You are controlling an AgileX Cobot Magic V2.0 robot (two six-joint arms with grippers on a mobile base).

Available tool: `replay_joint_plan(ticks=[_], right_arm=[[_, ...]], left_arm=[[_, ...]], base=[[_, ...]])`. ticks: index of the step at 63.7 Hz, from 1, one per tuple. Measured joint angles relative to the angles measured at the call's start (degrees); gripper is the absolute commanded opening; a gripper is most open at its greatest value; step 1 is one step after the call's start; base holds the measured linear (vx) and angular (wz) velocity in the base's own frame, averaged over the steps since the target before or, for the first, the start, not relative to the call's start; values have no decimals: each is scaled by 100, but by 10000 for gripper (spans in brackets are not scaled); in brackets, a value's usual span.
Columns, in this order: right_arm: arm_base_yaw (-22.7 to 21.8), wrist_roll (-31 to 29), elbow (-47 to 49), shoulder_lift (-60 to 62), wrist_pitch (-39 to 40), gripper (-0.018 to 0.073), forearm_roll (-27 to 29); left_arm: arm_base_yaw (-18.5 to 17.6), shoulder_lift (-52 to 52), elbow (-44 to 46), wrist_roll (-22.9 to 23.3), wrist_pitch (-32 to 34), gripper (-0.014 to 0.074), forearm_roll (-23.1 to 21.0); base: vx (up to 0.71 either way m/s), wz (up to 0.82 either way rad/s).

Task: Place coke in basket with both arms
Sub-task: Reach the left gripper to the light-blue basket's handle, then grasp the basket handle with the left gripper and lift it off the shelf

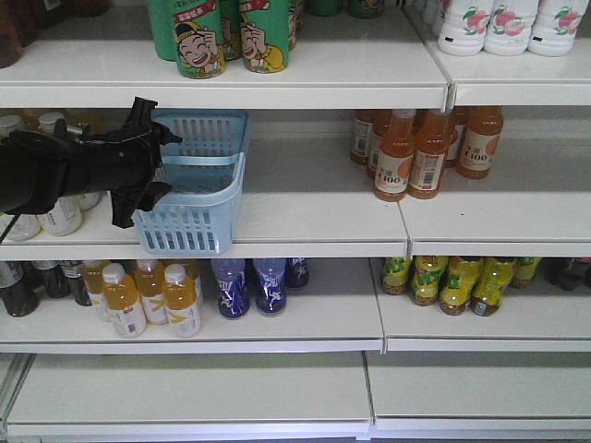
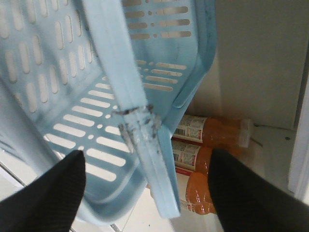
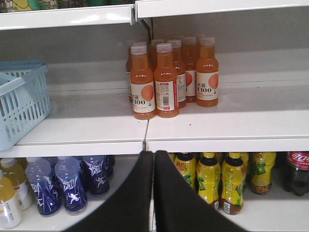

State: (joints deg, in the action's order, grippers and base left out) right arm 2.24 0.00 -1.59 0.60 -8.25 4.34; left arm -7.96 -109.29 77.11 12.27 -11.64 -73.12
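Note:
The light blue basket (image 1: 198,198) stands on the middle shelf at the left. My black left arm reaches in from the left, and the left gripper (image 1: 170,162) is open at the basket's left rim. In the left wrist view, the left gripper (image 2: 147,154) is spread wide. The basket's scuffed loop handle (image 2: 137,116) runs between the two fingers without being clamped. The right gripper (image 3: 153,155) is shut on nothing and faces the shelf edge below the orange bottles. The basket (image 3: 19,104) shows at its far left. The coke shows at the lower right of the right wrist view.
Orange C100 bottles (image 1: 425,152) stand on the middle shelf to the right of the basket. Green cartoon cans (image 1: 222,37) and white bottles (image 1: 503,23) fill the top shelf. Below are yellow juice bottles (image 1: 148,300), blue bottles (image 1: 249,286), yellow-green tea bottles (image 3: 219,176) and a dark cola bottle (image 3: 297,169).

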Motion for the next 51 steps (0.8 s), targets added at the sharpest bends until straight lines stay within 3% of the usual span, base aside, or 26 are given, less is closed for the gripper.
replay_joint_plan(ticks=[17,25,29,33,36,51], right_arm=[[0,0,0,0,0,-9,0],[0,0,0,0,0,-9,0],[0,0,0,0,0,-9,0],[0,0,0,0,0,-9,0],[0,0,0,0,0,-9,0],[0,0,0,0,0,-9,0]], left_arm=[[0,-504,547,0,21,334,-324],[0,-652,629,0,49,150,-500],[0,-667,640,-23,29,8,-519],[0,-659,653,-145,-54,-9,-527],[0,-645,658,-286,-135,-8,-577],[0,-441,658,-1980,-1061,-8,-516]], base=[[0,0],[0,0],[0,0],[0,0],[0,0],[0,0]])
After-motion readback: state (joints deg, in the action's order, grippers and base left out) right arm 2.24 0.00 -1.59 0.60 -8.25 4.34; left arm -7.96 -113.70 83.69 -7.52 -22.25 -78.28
